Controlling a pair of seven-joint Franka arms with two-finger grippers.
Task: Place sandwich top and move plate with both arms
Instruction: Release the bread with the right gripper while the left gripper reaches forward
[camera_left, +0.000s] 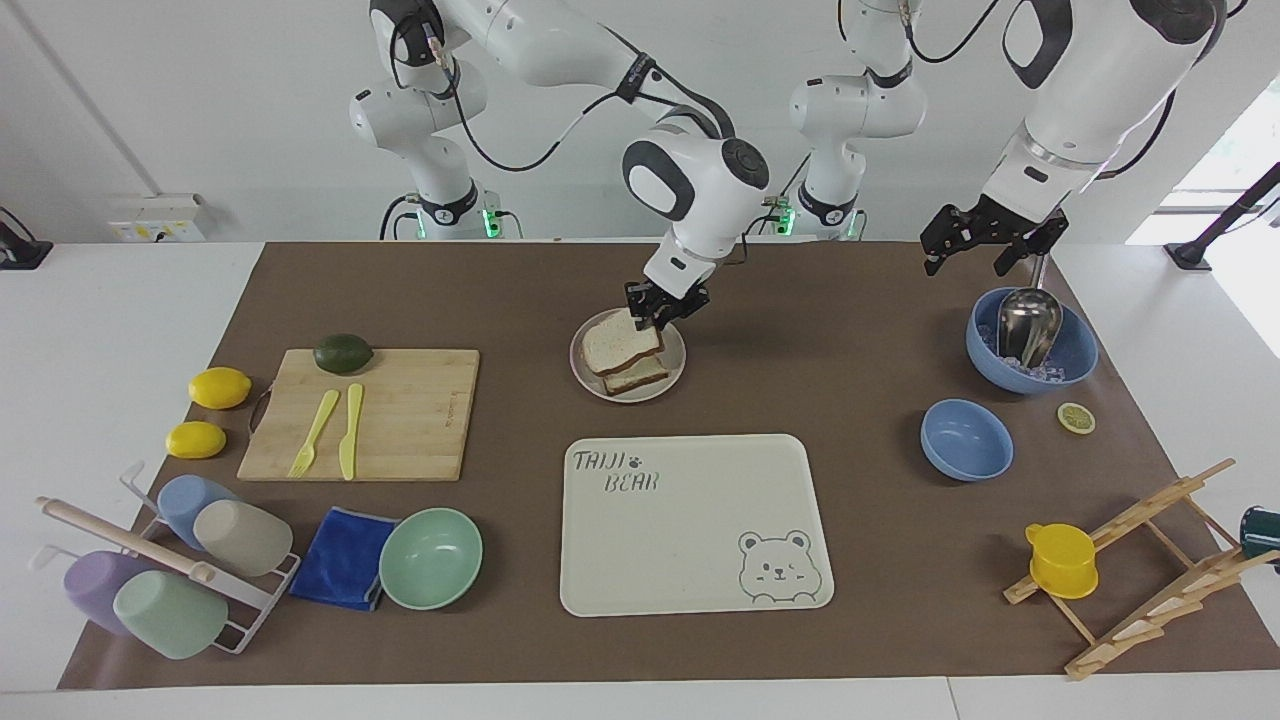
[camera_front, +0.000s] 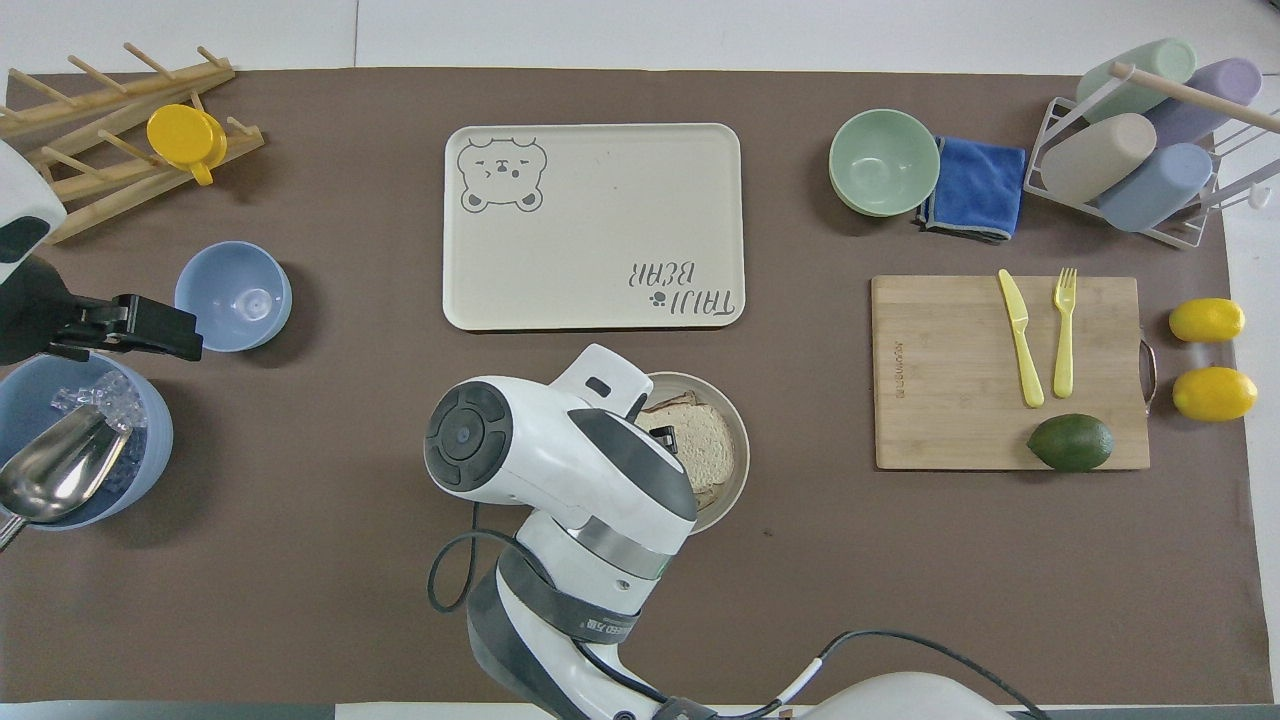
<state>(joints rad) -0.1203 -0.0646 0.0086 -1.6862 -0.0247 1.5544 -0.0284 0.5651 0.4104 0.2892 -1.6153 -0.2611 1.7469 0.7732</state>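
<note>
The sandwich top (camera_left: 620, 343), a light-brown bread slice, lies nearly flat on the other slices stacked on the small round plate (camera_left: 676, 374). My right gripper (camera_left: 656, 312) sits at the slice's edge nearest the robots, touching or just above it. In the overhead view the right arm covers part of the plate (camera_front: 741, 450), while the sandwich top (camera_front: 702, 442) shows beside the right gripper (camera_front: 661, 437). My left gripper (camera_left: 985, 246) waits open in the air over the rim of the blue bowl with ice; it shows there in the overhead view too (camera_front: 150, 331).
A cream bear-printed tray (camera_left: 690, 520) lies farther from the robots than the plate. The blue ice bowl with a metal scoop (camera_left: 1030, 345) and a small blue bowl (camera_left: 965, 438) stand toward the left arm's end. A cutting board (camera_left: 400, 420) and mint bowl (camera_left: 430, 557) lie toward the right arm's end.
</note>
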